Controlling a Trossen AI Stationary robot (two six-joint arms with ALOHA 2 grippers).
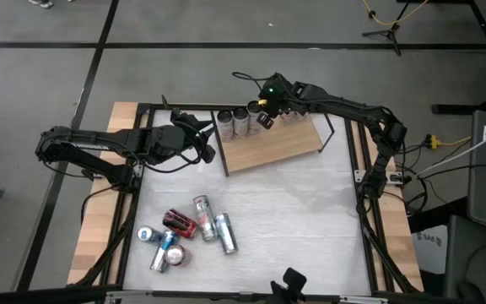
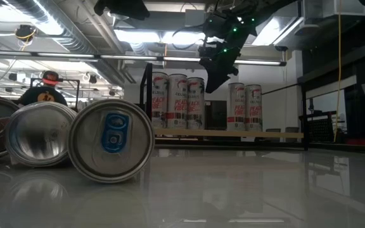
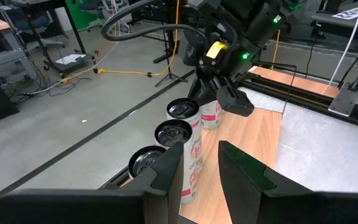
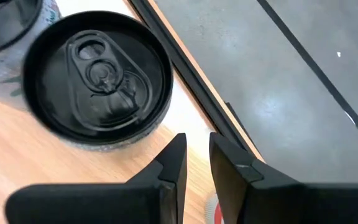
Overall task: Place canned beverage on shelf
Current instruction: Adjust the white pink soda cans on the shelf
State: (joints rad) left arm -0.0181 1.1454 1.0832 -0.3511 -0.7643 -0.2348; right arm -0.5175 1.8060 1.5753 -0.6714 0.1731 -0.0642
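Note:
The shelf (image 1: 277, 145) is a light-brown board in a black wire frame at the table's far middle. Several cans (image 2: 177, 101) stand upright on their bases in a row along its far edge. My right gripper (image 4: 196, 155) is shut and slants down into the gap in that row, right beside a black-topped can (image 4: 98, 74). Nothing is between its fingers. In the low view its tips (image 2: 215, 85) hang about level with the can tops. My left gripper (image 3: 201, 155) is shut, holds nothing, and hovers by the shelf's left end (image 1: 209, 154).
Several loose cans (image 1: 184, 232) lie on their sides on the white tabletop near its front left. Three of them (image 2: 109, 139) show end-on, close to the low camera. A black frame rail (image 4: 197, 81) runs behind the shelf. A person (image 2: 46, 88) sits in the room beyond.

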